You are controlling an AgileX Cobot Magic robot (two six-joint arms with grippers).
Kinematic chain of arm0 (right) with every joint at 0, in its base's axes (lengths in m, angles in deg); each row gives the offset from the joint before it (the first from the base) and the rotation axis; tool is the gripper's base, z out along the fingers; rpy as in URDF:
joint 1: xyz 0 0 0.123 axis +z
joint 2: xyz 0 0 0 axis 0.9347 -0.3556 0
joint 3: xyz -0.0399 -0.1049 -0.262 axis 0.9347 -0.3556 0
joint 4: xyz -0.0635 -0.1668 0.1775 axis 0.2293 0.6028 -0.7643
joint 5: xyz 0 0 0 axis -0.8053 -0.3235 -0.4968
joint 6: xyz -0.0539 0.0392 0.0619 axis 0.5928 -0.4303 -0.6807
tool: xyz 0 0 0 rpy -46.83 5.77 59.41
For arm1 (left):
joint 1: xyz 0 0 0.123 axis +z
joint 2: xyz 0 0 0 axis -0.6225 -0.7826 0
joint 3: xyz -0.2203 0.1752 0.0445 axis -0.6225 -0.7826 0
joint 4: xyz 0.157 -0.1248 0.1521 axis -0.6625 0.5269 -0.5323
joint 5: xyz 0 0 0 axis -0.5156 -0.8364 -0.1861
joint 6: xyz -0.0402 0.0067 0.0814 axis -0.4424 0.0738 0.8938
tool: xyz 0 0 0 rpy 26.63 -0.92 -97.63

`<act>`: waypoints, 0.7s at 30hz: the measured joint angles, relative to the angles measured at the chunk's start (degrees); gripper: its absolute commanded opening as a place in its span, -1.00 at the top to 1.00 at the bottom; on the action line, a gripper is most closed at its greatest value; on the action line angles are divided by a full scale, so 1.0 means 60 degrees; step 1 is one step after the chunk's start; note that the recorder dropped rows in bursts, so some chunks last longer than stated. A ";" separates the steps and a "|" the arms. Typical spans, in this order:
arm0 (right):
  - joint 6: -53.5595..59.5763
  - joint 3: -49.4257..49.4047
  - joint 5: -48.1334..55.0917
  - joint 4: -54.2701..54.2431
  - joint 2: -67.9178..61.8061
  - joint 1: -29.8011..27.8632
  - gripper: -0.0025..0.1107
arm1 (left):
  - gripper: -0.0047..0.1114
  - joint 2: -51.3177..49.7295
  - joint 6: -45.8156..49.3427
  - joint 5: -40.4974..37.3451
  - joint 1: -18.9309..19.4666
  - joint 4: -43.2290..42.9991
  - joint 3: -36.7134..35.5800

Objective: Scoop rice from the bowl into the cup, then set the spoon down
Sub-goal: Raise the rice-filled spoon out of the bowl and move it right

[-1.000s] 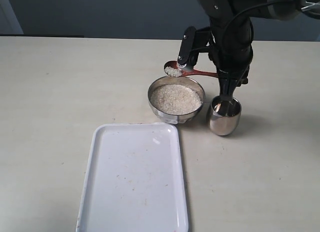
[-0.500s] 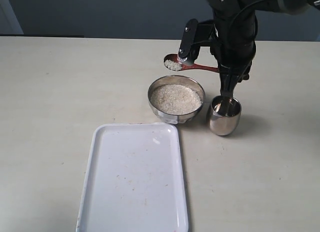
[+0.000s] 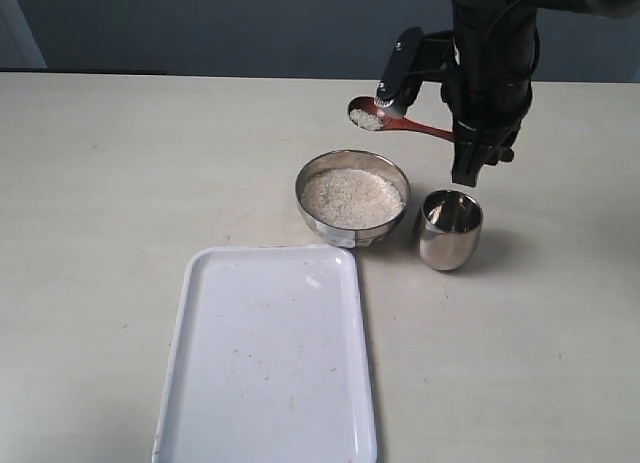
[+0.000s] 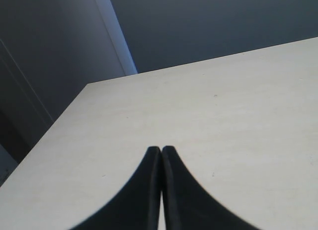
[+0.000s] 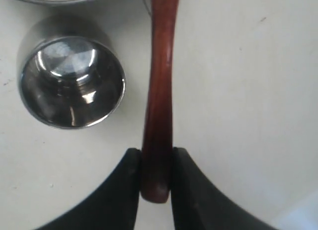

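My right gripper is shut on the end of the dark reddish-brown spoon's handle and holds it in the air. The spoon's small bowl carries a heap of white rice and hangs behind the steel bowl's far rim, slightly to its right. The steel bowl holds a flat mass of rice. Right of it stands the small steel cup, just below the gripper; only shiny metal shows inside the cup. My left gripper is shut on nothing above bare table, outside the exterior view.
A white rectangular tray lies in front of the bowl, its far-right corner close to the bowl's base. The right arm rises behind the cup. The table's far edge meets a dark wall.
The right gripper has risen and shifted right with the loaded spoon. Its fingers no longer hang in front of the cup's mouth. Bowl, cup and tray have stayed put.
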State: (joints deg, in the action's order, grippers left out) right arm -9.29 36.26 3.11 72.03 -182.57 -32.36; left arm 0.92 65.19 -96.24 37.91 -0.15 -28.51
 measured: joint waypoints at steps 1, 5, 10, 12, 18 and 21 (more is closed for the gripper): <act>-0.0030 0.0000 0.0000 0.0000 0.0025 0.0000 0.96 | 0.91 0.0000 0.0000 0.0000 0.0000 0.0000 0.0000; -0.0030 -0.0251 0.0000 -0.0035 0.0079 0.0000 0.96 | 0.91 0.0000 0.0000 0.0000 0.0000 0.0000 0.0000; -0.0030 -0.1060 0.0017 -0.0092 0.0170 0.0000 0.96 | 0.91 0.0000 0.0000 0.0000 0.0000 0.0000 0.0000; -0.0030 -0.1312 0.0017 -0.0166 0.0289 0.0000 0.96 | 0.91 0.0000 0.0000 0.0000 0.0000 0.0000 0.0000; -0.0234 -0.1948 0.0017 -0.0182 0.0913 -0.0038 0.96 | 0.91 0.0000 0.0000 0.0000 0.0000 0.0000 0.0000; -0.0238 -0.2280 0.0017 -0.0164 0.1268 -0.0285 0.96 | 0.91 0.0000 0.0000 0.0000 0.0000 0.0000 0.0000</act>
State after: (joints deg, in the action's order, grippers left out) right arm -10.71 22.59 3.21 71.04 -174.96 -34.07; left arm 0.92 65.19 -96.24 37.91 -0.15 -28.51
